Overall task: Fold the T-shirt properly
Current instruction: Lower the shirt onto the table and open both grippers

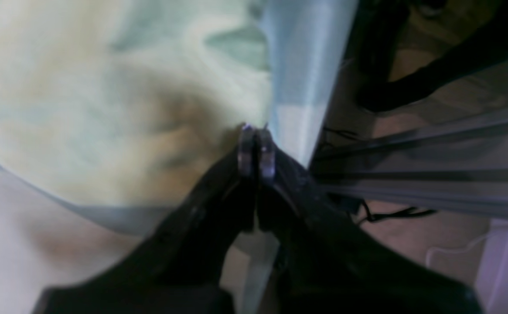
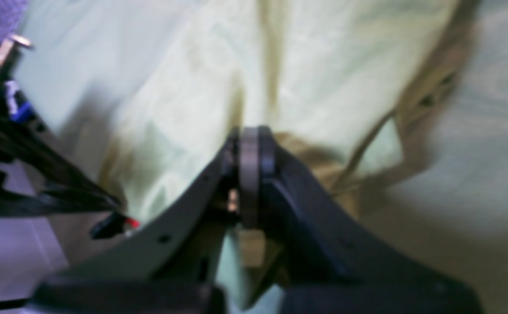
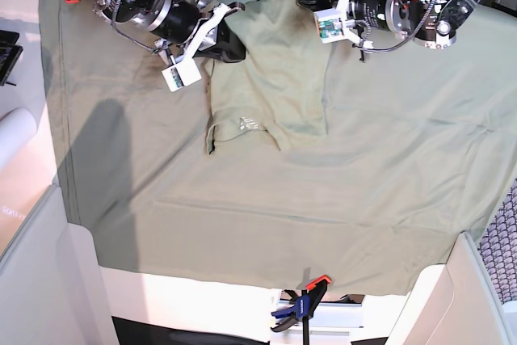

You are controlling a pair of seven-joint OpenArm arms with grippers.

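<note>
- Tablecloth: greyer green sheet covering nearly the whole base view; a clamp at the bottom centre pins its edge, presumably so it stays flat while I pull cloth over it.
- T-shirt: pale sage, upper centre of the base view, already narrowed into a strip, collar end with white label pointing down-frame. I judge it is mid-fold.
- My right pincer: reaching in from the upper left of the base view, jaws fully closed, pinching the T-shirt's left edge.
- My left pincer: reaching in from the upper right, jaws pressed together at the shirt's far edge; a grip on fabric is likely, though blur hides it.
</note>
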